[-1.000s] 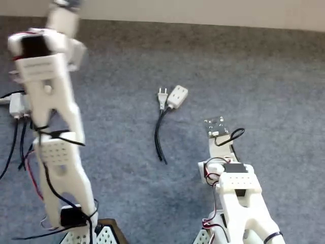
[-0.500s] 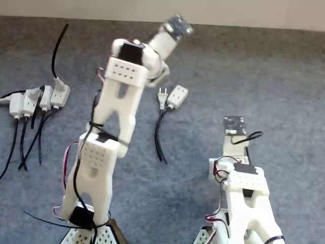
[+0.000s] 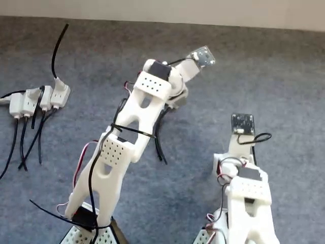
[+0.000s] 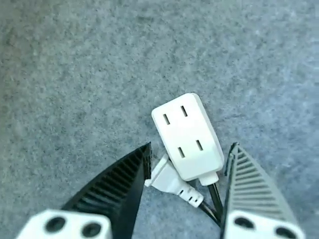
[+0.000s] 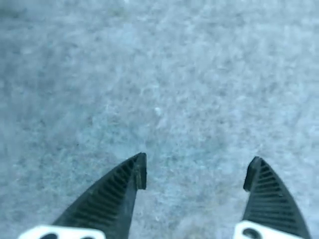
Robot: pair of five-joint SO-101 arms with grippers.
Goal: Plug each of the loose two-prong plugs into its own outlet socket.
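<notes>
A white outlet block (image 4: 187,135) with two sockets lies face up on the grey carpet, between the open fingers of my left gripper (image 4: 190,148). A loose white two-prong plug (image 4: 172,181) lies beside the block, close to one finger (image 4: 122,186). Their black cords (image 3: 158,140) trail out from under the left arm (image 3: 147,99), which covers plug and block in the high view. My right gripper (image 5: 198,159) is open over bare carpet, with nothing between its fingers. The right arm (image 3: 245,180) stands at the front right.
At the far left lies a row of several white outlet blocks (image 3: 39,99) with plugs in them and black cords (image 3: 23,142) running toward the front. Bare carpet (image 3: 274,81) spreads to the right and behind the arms.
The left arm has swung from the far left across to the middle and now hangs over the plug and outlet block. The right arm has shifted slightly to the right.
</notes>
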